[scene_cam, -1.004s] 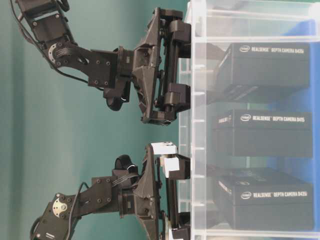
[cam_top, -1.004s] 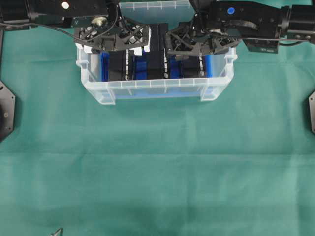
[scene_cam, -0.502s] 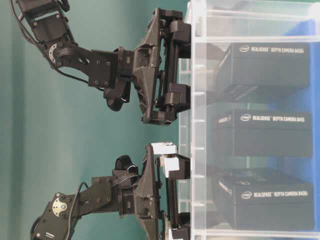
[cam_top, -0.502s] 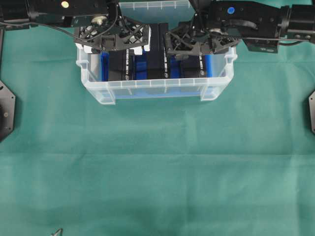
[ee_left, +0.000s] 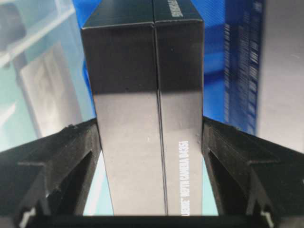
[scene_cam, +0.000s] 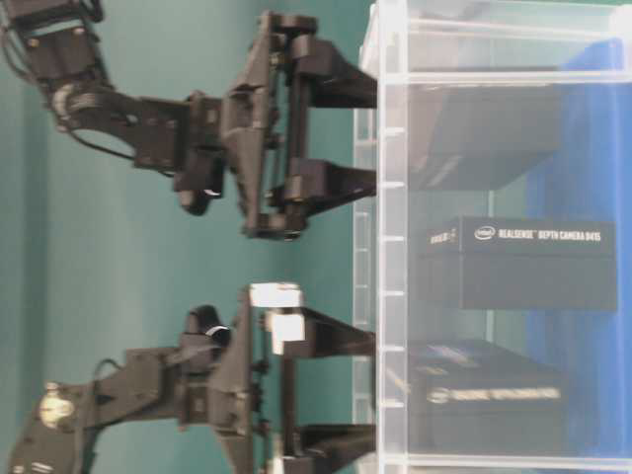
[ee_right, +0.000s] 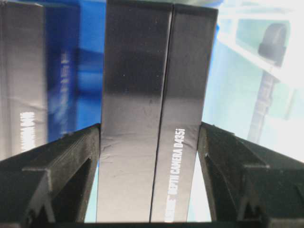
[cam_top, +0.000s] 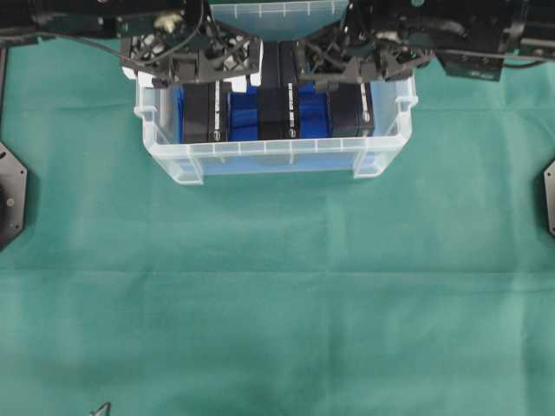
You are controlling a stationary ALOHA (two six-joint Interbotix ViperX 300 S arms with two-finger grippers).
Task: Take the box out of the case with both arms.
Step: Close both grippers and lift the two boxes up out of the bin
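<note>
The clear case (cam_top: 277,147) stands at the back of the table, with three black camera boxes upright on its blue lining. My left gripper (cam_top: 192,65) is shut on the left box (cam_top: 204,113); in the left wrist view both fingers press the box's (ee_left: 142,118) sides. My right gripper (cam_top: 360,62) is shut on the right box (cam_top: 351,108), and the right wrist view shows that box (ee_right: 152,95) clamped between its fingers. From table level, both held boxes (scene_cam: 484,133) (scene_cam: 489,405) look blurred and sit higher than the middle box (scene_cam: 523,262).
Green cloth (cam_top: 277,286) covers the table in front of the case. The case's clear back wall shows between the arms. Black mounts (cam_top: 10,195) (cam_top: 548,199) sit at the left and right table edges. A small metal object (cam_top: 102,407) lies at the front left.
Both grippers have risen from the case rim, drawing the two outer boxes up with them. The middle box has stayed in place.
</note>
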